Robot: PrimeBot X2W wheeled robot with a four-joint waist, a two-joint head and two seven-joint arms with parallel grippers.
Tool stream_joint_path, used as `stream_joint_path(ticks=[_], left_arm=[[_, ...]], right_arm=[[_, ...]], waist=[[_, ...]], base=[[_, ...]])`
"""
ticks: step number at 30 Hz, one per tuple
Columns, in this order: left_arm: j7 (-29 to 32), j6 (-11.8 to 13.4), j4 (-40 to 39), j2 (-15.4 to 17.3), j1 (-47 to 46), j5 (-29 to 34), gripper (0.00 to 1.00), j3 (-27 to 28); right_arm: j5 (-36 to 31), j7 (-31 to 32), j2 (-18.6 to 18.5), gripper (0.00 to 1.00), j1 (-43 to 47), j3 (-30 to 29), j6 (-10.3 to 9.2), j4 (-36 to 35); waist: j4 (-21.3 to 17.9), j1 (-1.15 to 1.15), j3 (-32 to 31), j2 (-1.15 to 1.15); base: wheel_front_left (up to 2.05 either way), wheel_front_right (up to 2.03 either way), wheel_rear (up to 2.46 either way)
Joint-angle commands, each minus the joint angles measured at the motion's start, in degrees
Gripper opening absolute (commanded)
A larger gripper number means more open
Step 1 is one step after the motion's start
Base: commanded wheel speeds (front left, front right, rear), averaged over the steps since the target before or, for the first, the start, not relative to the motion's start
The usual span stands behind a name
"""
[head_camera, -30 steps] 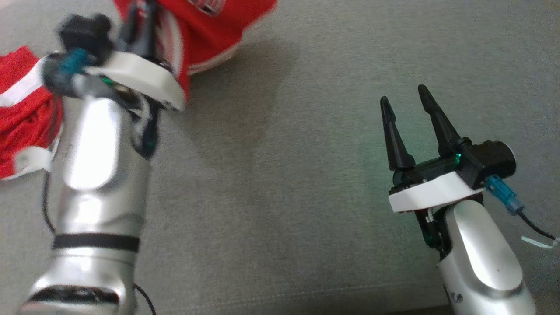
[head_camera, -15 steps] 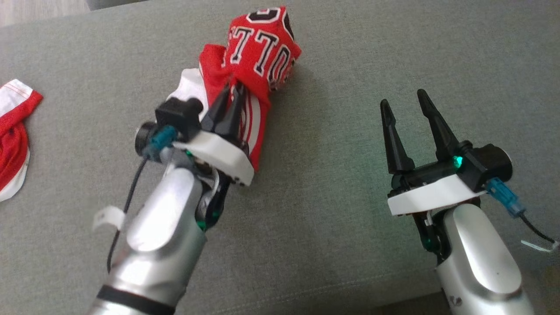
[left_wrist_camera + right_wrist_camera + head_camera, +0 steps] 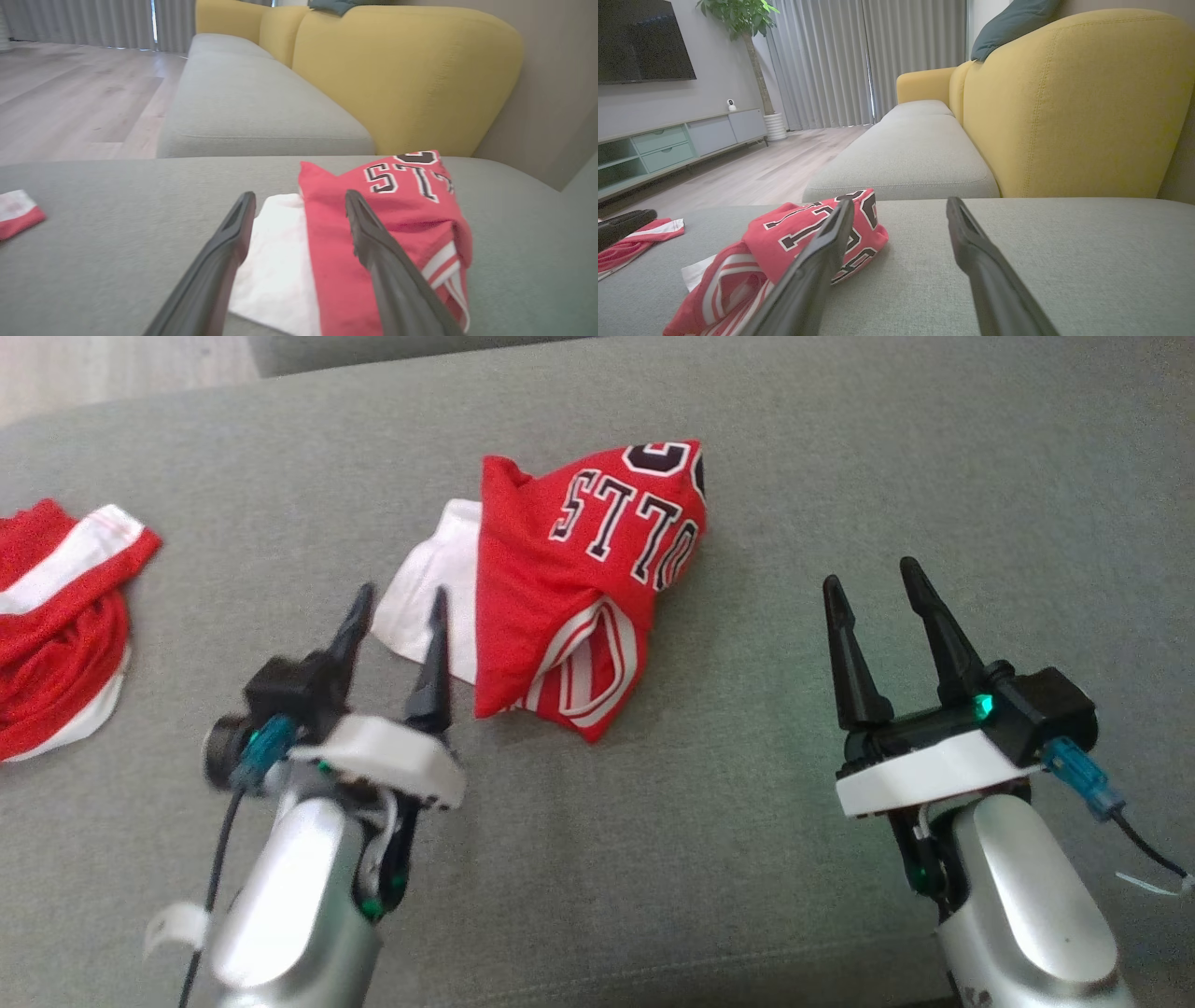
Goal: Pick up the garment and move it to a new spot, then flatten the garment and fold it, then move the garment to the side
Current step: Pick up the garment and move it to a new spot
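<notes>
The garment [image 3: 579, 588] is a red jersey with black-and-white lettering and a white part at its left, lying crumpled on the grey seat cushion [image 3: 653, 859]. My left gripper [image 3: 401, 590] stands open just short of its near-left edge, with its fingertips over the white part and nothing between the fingers. In the left wrist view the garment [image 3: 397, 205] lies right ahead of the open left gripper [image 3: 300, 195]. My right gripper [image 3: 869, 571] is open and empty, to the right of the garment and apart from it. The right wrist view shows the garment [image 3: 803, 233] to the left of the right gripper [image 3: 901, 201].
A second red-and-white garment [image 3: 56, 616] lies bunched at the cushion's left end. The yellow backrest [image 3: 1064, 102] rises behind the seat. A further grey cushion [image 3: 252, 107] extends beyond. Wood floor [image 3: 752, 172] and a low cabinet [image 3: 668, 144] lie off the sofa.
My left gripper has opened and let go of the garment, which now lies on the cushion. The left arm has drawn back toward me. The head camera has shifted.
</notes>
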Motion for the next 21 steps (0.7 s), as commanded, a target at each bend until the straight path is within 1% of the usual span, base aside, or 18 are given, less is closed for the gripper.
stream_joint_path(ticks=[1, 7, 12, 17, 21], left_arm=[[-0.71, 0.66, -3.17, 1.39, 0.99, 1.26, 1.00, 3.80], [-0.71, 1.88, -6.76, 1.42, 7.52, 3.68, 1.00, 10.37], [-0.71, 1.90, -8.44, 1.04, 12.90, 5.40, 1.00, 14.54], [-0.71, 2.54, -10.45, 0.62, 17.98, 7.85, 1.00, 17.52], [-0.71, 2.22, -11.59, 0.07, 21.08, 8.75, 1.00, 17.98]], right_arm=[[-0.22, -0.53, 0.56, 1.00, 0.03, 0.90, 0.43, -1.51], [-0.84, -0.53, 0.56, 1.00, 1.34, 0.45, 0.43, -0.43], [-0.88, -0.53, 0.56, 1.00, 2.45, 0.17, 0.43, 0.48], [-0.72, -0.53, 0.56, 1.00, 4.11, 0.39, 0.43, 1.47], [-0.75, -0.53, 0.56, 1.00, 5.49, 0.36, 0.43, 1.87]], waist=[[1.43, 0.00, -1.19, 0.00], [3.36, 0.00, -3.51, 0.00], [3.90, 0.00, -5.58, 0.00], [3.39, 0.00, -7.73, 0.00], [3.36, 0.00, -8.88, 0.00]], base=[[0.00, 0.00, 0.00], [0.00, 0.00, 0.00], [0.00, 0.00, 0.00], [0.00, 0.00, 0.00], [0.00, 0.00, 0.00]])
